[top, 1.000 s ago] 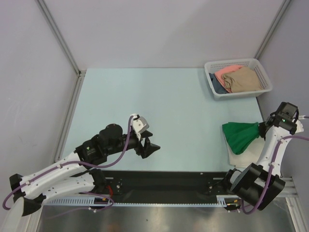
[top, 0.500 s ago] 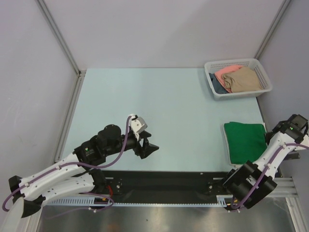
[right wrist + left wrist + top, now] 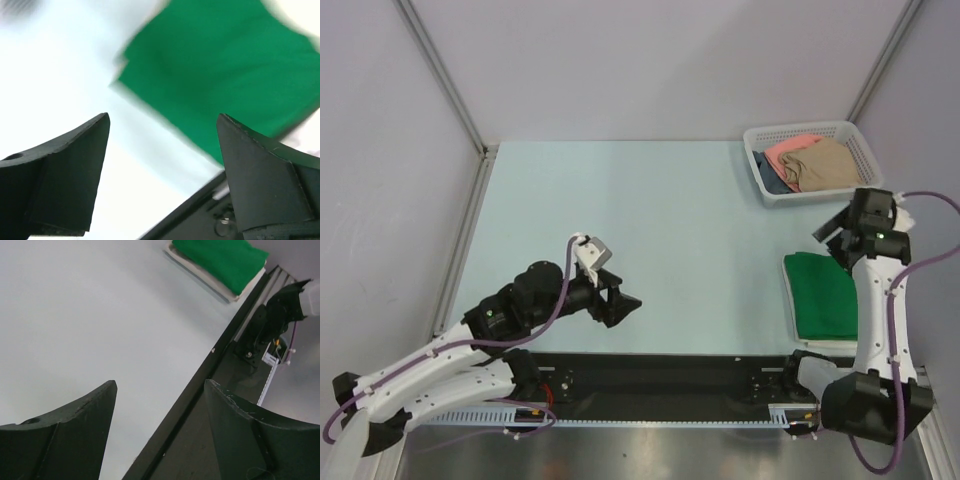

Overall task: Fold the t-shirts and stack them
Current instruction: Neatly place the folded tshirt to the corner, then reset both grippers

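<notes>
A bright green t-shirt [image 3: 823, 295] lies folded flat near the table's right front edge, on top of a folded cream-white t-shirt [image 3: 202, 274] whose edge peeks out beneath it. My right gripper [image 3: 833, 233] hovers open just beyond the green shirt's far edge and holds nothing. In the right wrist view the green shirt [image 3: 225, 65] is blurred, beyond the open fingers [image 3: 162, 125]. My left gripper [image 3: 620, 301] stands open over bare table at the front centre, far from the stack. The left wrist view shows the green shirt [image 3: 220, 257] at the top, past the empty left gripper [image 3: 160, 385].
A white mesh basket [image 3: 798, 129] at the back right holds a salmon-pink shirt [image 3: 788, 150], a tan shirt [image 3: 832, 165] and a dark blue one [image 3: 773, 186]. A black rail [image 3: 670, 375] runs along the near table edge. Grey walls close in the sides.
My right gripper opened and let go of the green shirt, which dropped flat onto the stack. The right arm then swung up and toward the far side. The left arm shifted slightly left.
</notes>
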